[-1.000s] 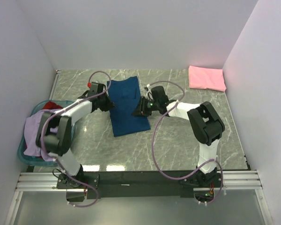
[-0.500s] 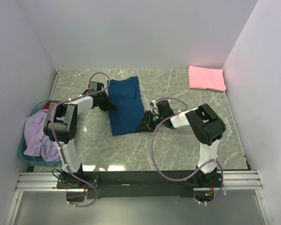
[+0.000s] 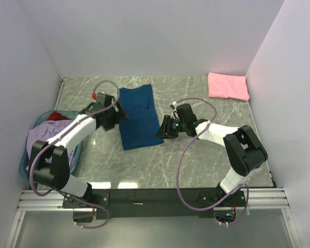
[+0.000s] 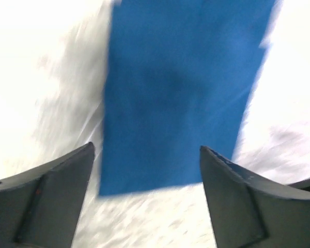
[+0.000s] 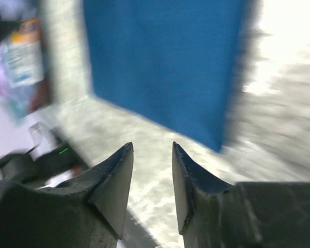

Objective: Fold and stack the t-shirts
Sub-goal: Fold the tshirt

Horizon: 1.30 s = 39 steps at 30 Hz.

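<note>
Navy shirt [image 3: 139,116] lies as a folded strip on the tabletop [image 3: 206,150], left pincer [image 4: 144,155] spread wide beside its left edge, right pincer [image 5: 151,150] slightly parted beside its right, both empty, likely lining up the next fold.

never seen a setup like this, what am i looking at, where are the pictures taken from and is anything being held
Two robot arms are bolted at the near edge of a table, each ending in a two-finger gripper. The wide picture comes from a fixed camera above and behind them. The other two come from cameras on the wrists; the dark wedges at the bottom are the gripper's own fingers. On the table lie a navy shirt, folded into a strip, and a folded pink shirt at the far right. A teal basket at the left holds a lavender shirt and a red shirt. The left gripper and right gripper flank the navy shirt, jaws apart, holding nothing.
</note>
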Motion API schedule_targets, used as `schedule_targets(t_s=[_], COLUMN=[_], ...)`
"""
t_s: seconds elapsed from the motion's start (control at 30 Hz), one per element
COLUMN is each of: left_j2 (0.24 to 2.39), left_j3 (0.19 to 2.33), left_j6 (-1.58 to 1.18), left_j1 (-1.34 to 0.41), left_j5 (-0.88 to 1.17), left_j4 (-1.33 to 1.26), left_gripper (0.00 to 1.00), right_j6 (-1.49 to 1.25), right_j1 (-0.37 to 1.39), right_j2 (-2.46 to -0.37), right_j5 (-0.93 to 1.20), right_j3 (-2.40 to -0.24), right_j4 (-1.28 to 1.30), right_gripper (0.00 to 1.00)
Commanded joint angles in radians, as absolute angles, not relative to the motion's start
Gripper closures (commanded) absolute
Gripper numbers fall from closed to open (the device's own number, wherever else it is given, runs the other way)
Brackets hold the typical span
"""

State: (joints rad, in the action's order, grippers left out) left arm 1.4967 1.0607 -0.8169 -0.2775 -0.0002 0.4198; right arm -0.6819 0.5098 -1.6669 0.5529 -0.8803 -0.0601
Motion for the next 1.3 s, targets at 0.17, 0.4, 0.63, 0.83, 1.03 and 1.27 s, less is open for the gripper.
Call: schedule_targets(t_s=[0.17, 0.4, 0.63, 0.83, 1.03, 1.27], left_j2=[1.453, 1.532, 1.591, 1.629, 1.647, 1.674], left_j3=[0.891, 0.917, 0.936, 0.925, 0.923, 0.931], left_j6=[-0.919, -0.908, -0.905, -0.908, -0.902, -0.888], left_j1=[-0.460, -0.494, -0.514, -0.531, -0.531, -0.532], left_j5=[-0.196, -0.196, -0.172, -0.152, -0.138, -0.120], left_j4=[0.673, 0.655, 0.647, 0.641, 0.641, 0.637], left_gripper=[0.07, 0.23, 0.37, 0.47, 0.53, 0.62], right_j6=[-0.586, -0.588, -0.592, -0.612, -0.617, -0.611], right_j1=[0.580, 0.638, 0.678, 0.703, 0.709, 0.726], right_j2=[-1.580, -1.632, -1.709, -1.782, -1.830, -1.881], right_j5=[0.098, 0.006, -0.021, -0.081, -0.086, -0.061], right_j3=[-0.976, -1.058, -1.114, -1.163, -1.189, -1.235], right_j4=[0.319, 0.383, 0.420, 0.482, 0.505, 0.543], right_gripper=[0.49, 0.48, 0.51, 0.52, 0.53, 0.53])
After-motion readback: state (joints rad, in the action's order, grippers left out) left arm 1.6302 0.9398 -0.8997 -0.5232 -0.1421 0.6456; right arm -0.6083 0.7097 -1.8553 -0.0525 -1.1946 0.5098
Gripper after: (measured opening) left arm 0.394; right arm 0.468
